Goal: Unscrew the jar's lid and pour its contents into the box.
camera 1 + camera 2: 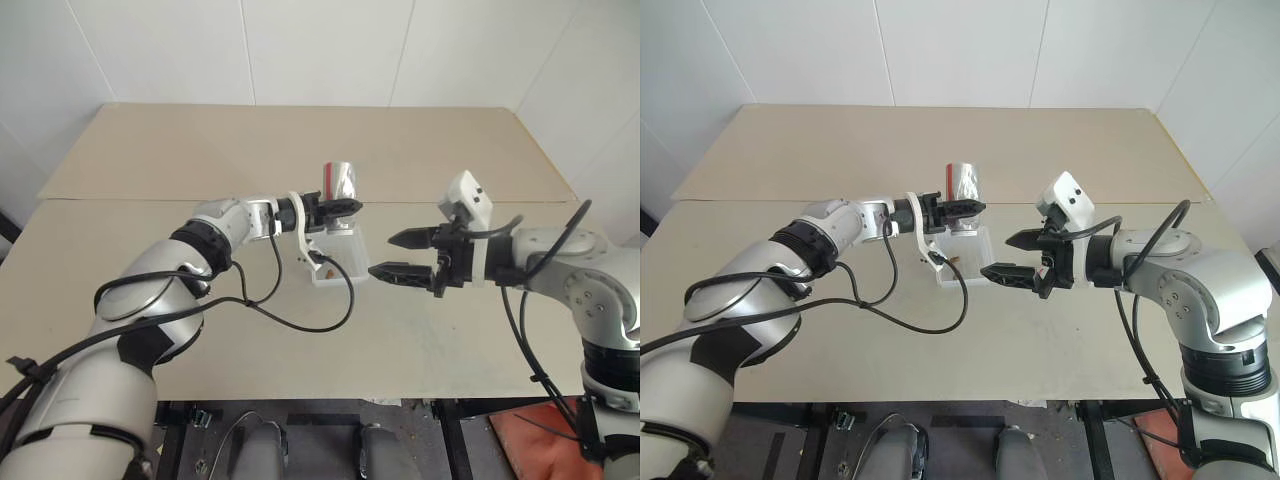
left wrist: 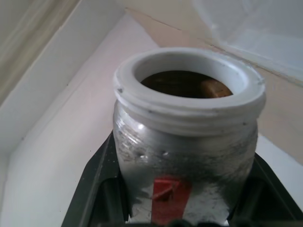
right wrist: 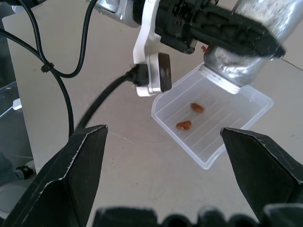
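- The box [image 3: 213, 125] sat on the table [image 1: 200, 150], between the two grippers.
- The jar [image 1: 341, 182] hung above the box.
- A few bits [image 3: 189, 117] lay in the box.

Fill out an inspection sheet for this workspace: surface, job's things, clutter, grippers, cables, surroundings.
Surface: tan table made of two boards with a seam across.
Job's things: jar has no lid on it, its white threaded mouth open, held tipped above the box; a brown bit is at the mouth inside; two contents bits lie in the box.
Clutter: nothing seen.
Grippers: left gripper is shut on the jar; right gripper is open, holding nothing, beside the box.
Cables: black cable loops from the left wrist back to the left arm; another runs along the right arm.
Surroundings: white panelled wall behind the table.
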Controlling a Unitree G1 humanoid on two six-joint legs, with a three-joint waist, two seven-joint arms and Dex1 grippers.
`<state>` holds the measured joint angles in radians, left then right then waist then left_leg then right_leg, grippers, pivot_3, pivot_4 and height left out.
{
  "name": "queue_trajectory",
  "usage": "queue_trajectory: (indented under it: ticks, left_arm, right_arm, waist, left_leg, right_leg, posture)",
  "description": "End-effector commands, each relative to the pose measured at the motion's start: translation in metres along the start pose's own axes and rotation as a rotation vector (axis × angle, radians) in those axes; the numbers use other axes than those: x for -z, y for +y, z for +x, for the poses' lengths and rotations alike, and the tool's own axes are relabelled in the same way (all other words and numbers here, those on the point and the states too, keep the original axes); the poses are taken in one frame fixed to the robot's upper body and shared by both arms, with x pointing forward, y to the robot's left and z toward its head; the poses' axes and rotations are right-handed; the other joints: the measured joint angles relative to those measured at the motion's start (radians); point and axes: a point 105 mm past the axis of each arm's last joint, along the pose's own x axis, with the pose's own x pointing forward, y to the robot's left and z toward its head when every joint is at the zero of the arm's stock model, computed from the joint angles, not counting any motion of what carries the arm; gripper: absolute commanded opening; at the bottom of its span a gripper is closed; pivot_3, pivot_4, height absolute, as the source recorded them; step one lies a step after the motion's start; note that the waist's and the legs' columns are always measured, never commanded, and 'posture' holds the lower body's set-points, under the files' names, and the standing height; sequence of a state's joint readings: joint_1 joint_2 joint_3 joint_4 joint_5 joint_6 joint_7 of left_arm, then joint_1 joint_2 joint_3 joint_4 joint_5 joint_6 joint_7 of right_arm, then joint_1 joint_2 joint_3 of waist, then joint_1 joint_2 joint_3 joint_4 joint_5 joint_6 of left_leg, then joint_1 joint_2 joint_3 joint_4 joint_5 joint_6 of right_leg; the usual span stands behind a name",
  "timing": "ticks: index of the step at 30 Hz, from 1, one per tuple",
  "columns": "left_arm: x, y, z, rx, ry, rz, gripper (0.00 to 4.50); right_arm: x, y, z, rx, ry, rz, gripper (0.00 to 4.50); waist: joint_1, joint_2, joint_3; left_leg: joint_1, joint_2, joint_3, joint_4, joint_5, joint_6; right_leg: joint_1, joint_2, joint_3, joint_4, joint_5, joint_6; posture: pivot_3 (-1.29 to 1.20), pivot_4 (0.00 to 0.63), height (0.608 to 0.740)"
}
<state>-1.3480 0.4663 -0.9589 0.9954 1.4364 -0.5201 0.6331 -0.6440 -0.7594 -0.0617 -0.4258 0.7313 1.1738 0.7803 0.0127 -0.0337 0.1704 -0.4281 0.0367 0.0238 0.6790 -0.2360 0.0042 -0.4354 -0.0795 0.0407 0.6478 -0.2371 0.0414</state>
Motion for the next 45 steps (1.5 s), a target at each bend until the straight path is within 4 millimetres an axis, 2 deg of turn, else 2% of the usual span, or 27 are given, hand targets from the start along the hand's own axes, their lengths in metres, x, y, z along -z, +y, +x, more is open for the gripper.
queue_trajectory:
  ticks: [1,2,5,9,11,14,21,27,35,42,43,45]
  left_arm:
    - [0.037,0.018,-0.013,-0.076,0.163,-0.174,1.95]
    - [0.042,0.017,-0.018,-0.077,0.197,-0.227,1.95]
    - [0.062,0.005,-0.047,-0.078,0.353,-0.540,1.95]
    - [0.067,-0.008,-0.073,-0.146,0.500,-0.983,1.95]
    - [0.060,-0.017,-0.082,-0.182,0.545,-1.253,1.95]
    - [0.046,-0.021,-0.092,-0.308,0.561,-1.529,1.95]
    - [0.022,-0.031,-0.102,-0.441,0.642,-2.080,1.95]
    - [-0.005,-0.041,-0.110,-0.413,0.671,-2.269,1.95]
    - [-0.028,-0.056,-0.115,-0.359,0.712,-2.282,1.95]
    - [-0.037,-0.062,-0.125,-0.331,0.739,-2.259,4.30]
    - [-0.038,-0.062,-0.127,-0.332,0.738,-2.259,4.45]
    - [-0.040,-0.058,-0.133,-0.321,0.726,-2.249,4.45]
  right_arm:
    - [-0.013,0.001,-0.008,0.015,-0.053,-0.067,4.46]
    - [-0.013,0.001,-0.008,0.015,-0.054,-0.071,4.46]
    - [-0.013,0.001,-0.008,0.008,-0.055,-0.082,4.46]
    - [-0.013,0.002,-0.009,0.001,-0.056,-0.090,4.46]
    - [-0.013,0.001,-0.007,-0.001,-0.056,-0.090,4.46]
    - [-0.012,-0.001,-0.003,0.001,-0.057,-0.083,4.46]
    - [-0.018,-0.002,0.001,0.017,-0.107,-0.088,4.46]
    - [-0.017,-0.002,0.002,0.028,-0.122,-0.094,4.46]
    - [-0.014,-0.002,0.003,0.024,-0.114,-0.105,4.46]
    - [-0.014,0.001,0.004,0.014,-0.113,-0.112,4.50]
    - [-0.013,0.001,0.004,0.013,-0.112,-0.112,4.50]
    - [-0.012,0.001,0.004,0.013,-0.109,-0.114,4.50]
  waist:
    - [-0.003,0.000,0.000]
    - [-0.004,0.000,0.000]
    - [-0.010,0.000,0.000]
    - [-0.014,0.001,0.000]
    - [-0.012,0.001,0.000]
    - [-0.011,0.001,0.000]
    - [-0.016,0.001,0.000]
    - [-0.025,0.001,0.000]
    - [-0.024,0.001,0.000]
    - [-0.025,0.001,0.000]
    - [-0.025,0.001,0.000]
    - [-0.025,0.001,0.000]
  left_leg:
    - [0.000,0.000,0.000,0.000,0.000,0.000]
    - [0.000,0.000,0.000,0.000,0.000,0.000]
    - [0.000,0.001,0.000,0.000,0.000,0.000]
    - [0.001,0.001,0.001,0.000,0.001,-0.001]
    - [0.001,0.001,0.001,0.001,0.001,-0.001]
    - [0.000,0.001,0.000,0.002,0.001,-0.001]
    - [0.003,0.001,-0.002,0.003,0.001,-0.001]
    - [0.009,0.001,-0.003,0.003,0.001,-0.001]
    - [0.012,0.001,-0.003,0.003,0.001,-0.001]
    - [0.012,0.001,-0.003,0.002,0.001,-0.001]
    - [0.012,0.001,-0.003,0.002,0.001,-0.001]
    - [0.012,0.001,-0.003,0.002,0.001,-0.001]
  right_leg:
    - [-0.001,0.000,0.000,0.000,0.000,0.000]
    - [-0.001,0.000,0.000,0.000,0.000,0.000]
    - [-0.001,0.000,0.001,0.001,0.000,0.000]
    - [0.000,0.000,0.001,0.001,0.000,0.000]
    - [0.000,0.000,0.000,0.001,0.000,0.000]
    - [0.000,0.000,0.000,0.001,0.000,0.000]
    - [0.004,0.001,-0.001,0.001,0.000,0.000]
    - [0.011,0.001,-0.001,0.000,0.000,0.000]
    - [0.013,0.001,-0.001,-0.001,0.000,0.000]
    - [0.013,0.001,-0.001,-0.001,0.000,0.000]
    - [0.013,0.001,-0.001,-0.001,0.000,0.000]
    - [0.013,0.001,-0.001,-0.002,0.000,0.000]
  posture:
    - [0.00,0.150,0.740]
    - [0.00,0.150,0.740]
    - [0.00,0.150,0.740]
    - [0.00,0.150,0.740]
    - [0.00,0.150,0.740]
    - [0.00,0.150,0.740]
    - [0.00,0.150,0.740]
    - [0.00,0.150,0.740]
    - [0.00,0.150,0.740]
    - [0.00,0.150,0.740]
    - [0.00,0.150,0.740]
    - [0.00,0.150,0.740]
